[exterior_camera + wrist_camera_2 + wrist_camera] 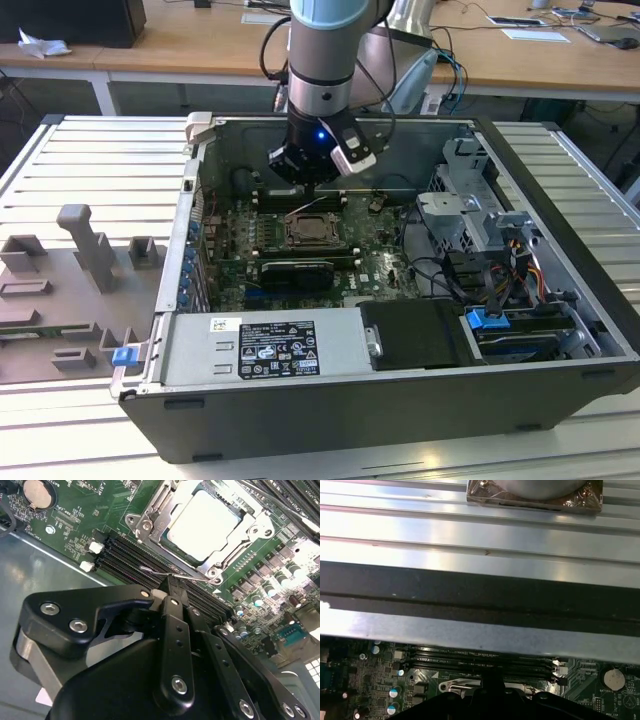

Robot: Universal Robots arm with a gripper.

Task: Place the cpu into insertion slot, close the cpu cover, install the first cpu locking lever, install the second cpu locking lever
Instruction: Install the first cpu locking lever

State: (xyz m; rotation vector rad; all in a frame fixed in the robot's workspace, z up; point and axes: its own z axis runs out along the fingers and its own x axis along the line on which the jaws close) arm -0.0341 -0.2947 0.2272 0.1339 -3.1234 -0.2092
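The cpu (202, 522), a pale square chip, lies in the insertion slot (312, 231) on the green board. The silvery cpu cover (152, 522) is folded down flat around it. A thin wire locking lever (192, 576) runs along the socket's edge beside the memory slots. My gripper (170, 582) is shut, its black fingers pressed together, and the tips meet this lever. In the exterior view the gripper (311, 180) hangs just behind the socket. An edge of the cover (454, 684) also shows in the first wrist view.
Black memory slots (130, 562) run right beside the fingertips. The case's metal wall (480, 635) stands close behind. A black expansion card (292, 272) lies in front of the socket, and drive cages and cables (480, 240) fill the exterior view's right.
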